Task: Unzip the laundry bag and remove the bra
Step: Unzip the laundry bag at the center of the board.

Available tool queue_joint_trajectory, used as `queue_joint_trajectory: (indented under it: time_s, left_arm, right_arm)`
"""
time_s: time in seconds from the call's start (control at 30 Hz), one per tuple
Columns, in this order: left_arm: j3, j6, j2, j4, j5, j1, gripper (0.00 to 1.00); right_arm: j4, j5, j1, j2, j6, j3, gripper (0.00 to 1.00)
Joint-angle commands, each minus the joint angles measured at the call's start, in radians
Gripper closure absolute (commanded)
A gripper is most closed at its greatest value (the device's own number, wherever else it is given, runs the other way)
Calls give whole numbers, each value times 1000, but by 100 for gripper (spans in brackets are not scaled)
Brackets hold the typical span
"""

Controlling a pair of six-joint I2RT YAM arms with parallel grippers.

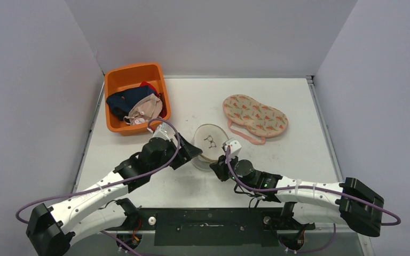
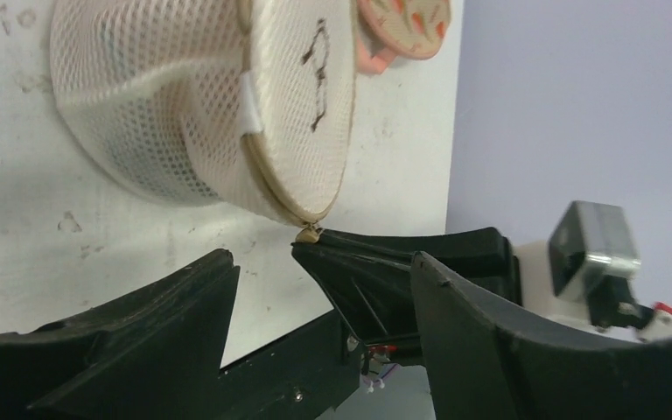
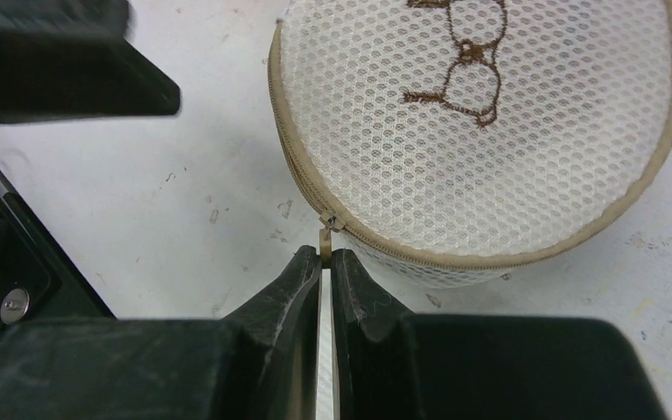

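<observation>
Our right end effector [image 3: 326, 262] pinches the zipper pull [image 3: 325, 234] of the laundry bag [image 3: 481, 131] on the desk [image 1: 299, 160], our left end effector [image 1: 191, 152] spread beside it, so we judge the zip unopened and the bra not yet out.

Light fell evenly from overhead — bright, diffuse, leaving only faint soft shadows under the arms [image 1: 112, 184] on the white table [image 1: 309, 160]. In the wrist views the near black fingers [image 2: 140, 341] were soft and blurred, the mesh bag [image 3: 490, 131] sharp — its weave crisp.
</observation>
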Motion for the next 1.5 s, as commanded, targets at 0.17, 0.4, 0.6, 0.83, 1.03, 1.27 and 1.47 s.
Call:
queue_joint_trajectory:
  time_s: [0.17,0.4,0.6,0.83,1.03,1.27,1.47]
  left_arm:
    - [-56,-126,134,140,-86,-43,42]
    - [-37,-139,179,183,-120,-42,51]
    - [-45,-141,222,237,-113,-41,68]
    - [-52,-137,225,243,-122,-33,98]
    - [-65,-130,208,241,-115,-16,100]
    - [-78,-98,207,276,-66,4,100]
    - [-96,-28,245,378,64,38,100]
  right_arm:
    - [119,9,33,55,-11,57,95]
    - [127,22,50,54,-14,50,95]
    - [114,31,58,38,-17,45,95]
    - [76,50,65,18,-24,42,95]
    - [-3,103,65,-22,-18,28,95]
    - [-90,191,67,-67,9,17,95]
    - [-144,234,67,-104,25,10,95]
